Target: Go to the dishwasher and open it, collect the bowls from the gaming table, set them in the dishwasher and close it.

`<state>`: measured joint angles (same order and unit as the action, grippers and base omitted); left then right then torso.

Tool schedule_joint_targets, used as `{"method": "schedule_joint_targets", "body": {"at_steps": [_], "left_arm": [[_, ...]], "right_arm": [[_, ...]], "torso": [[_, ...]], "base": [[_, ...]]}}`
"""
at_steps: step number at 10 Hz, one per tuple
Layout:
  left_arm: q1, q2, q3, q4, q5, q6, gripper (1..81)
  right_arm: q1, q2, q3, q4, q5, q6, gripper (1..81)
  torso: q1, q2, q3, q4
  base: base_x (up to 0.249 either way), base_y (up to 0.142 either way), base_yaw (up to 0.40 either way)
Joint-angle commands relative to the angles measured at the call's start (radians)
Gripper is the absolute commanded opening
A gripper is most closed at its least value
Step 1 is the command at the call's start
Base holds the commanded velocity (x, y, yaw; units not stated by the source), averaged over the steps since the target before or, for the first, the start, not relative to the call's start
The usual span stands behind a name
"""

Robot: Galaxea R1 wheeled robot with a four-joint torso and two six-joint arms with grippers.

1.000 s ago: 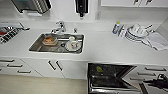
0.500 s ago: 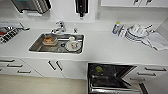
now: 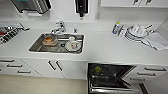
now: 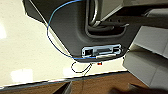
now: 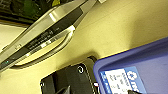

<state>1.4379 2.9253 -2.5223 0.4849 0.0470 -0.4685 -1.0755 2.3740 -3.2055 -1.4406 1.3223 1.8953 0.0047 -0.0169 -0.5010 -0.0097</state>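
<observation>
The dishwasher (image 3: 110, 77) stands open under the counter at the near right, a green bowl (image 3: 97, 69) on its dark rack. I judge closing is next: I should push the steel door (image 5: 50, 32) squarely up until it latches. Whether my claws are wide or narrow I cannot tell. Left, the sink (image 3: 37, 47) holds dishes; plates (image 3: 136, 32) sit far right on the white counter (image 3: 105, 47).

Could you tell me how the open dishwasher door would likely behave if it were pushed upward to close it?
The dishwasher door hangs wide open, so it should probably swing on its bottom hinge. Its steel front looks rigid and fairly heavy. The bar handle looks smooth, possibly slippery.
</observation>
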Motion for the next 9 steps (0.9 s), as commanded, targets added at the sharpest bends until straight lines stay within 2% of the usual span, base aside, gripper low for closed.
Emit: {"method": "schedule_joint_targets", "body": {"at_steps": [1,4,5,7,8,9], "left_arm": [[0.014,-0.011,0.005,-0.017,0.034,0.001,81.1],[0.014,-0.014,0.005,-0.022,0.025,0.002,81.1],[0.014,-0.012,0.005,-0.022,0.025,0.002,81.1],[0.014,-0.009,0.005,-0.022,0.025,0.002,81.1],[0.014,-0.007,0.005,-0.02,0.025,0.004,81.1],[0.014,-0.006,0.005,-0.02,0.025,0.005,81.1]], "right_arm": [[-0.089,-0.065,-0.033,0.118,0.015,-0.091,81.1],[-0.191,-0.034,-0.039,0.187,0.005,-0.151,81.1],[-0.226,-0.042,-0.034,0.253,0.012,-0.185,81.1],[-0.257,-0.028,-0.031,0.241,0.026,-0.196,81.1],[-0.272,-0.014,-0.029,0.203,0.023,-0.225,81.1],[-0.306,0.012,-0.039,0.201,0.002,-0.254,81.1]], "torso": [[0.0,0.0,0.0,0.0],[0.0,0.0,0.0,0.0],[0.0,0.0,0.0,0.0],[0.0,0.0,0.0,0.0],[0.0,0.0,0.0,0.0],[0.0,0.0,0.0,0.0]], "base": [[0.0,0.0,0.0],[0.0,0.0,0.0],[0.0,0.0,0.0],[0.0,0.0,0.0],[0.0,0.0,0.0],[0.0,0.0,0.0]]}}
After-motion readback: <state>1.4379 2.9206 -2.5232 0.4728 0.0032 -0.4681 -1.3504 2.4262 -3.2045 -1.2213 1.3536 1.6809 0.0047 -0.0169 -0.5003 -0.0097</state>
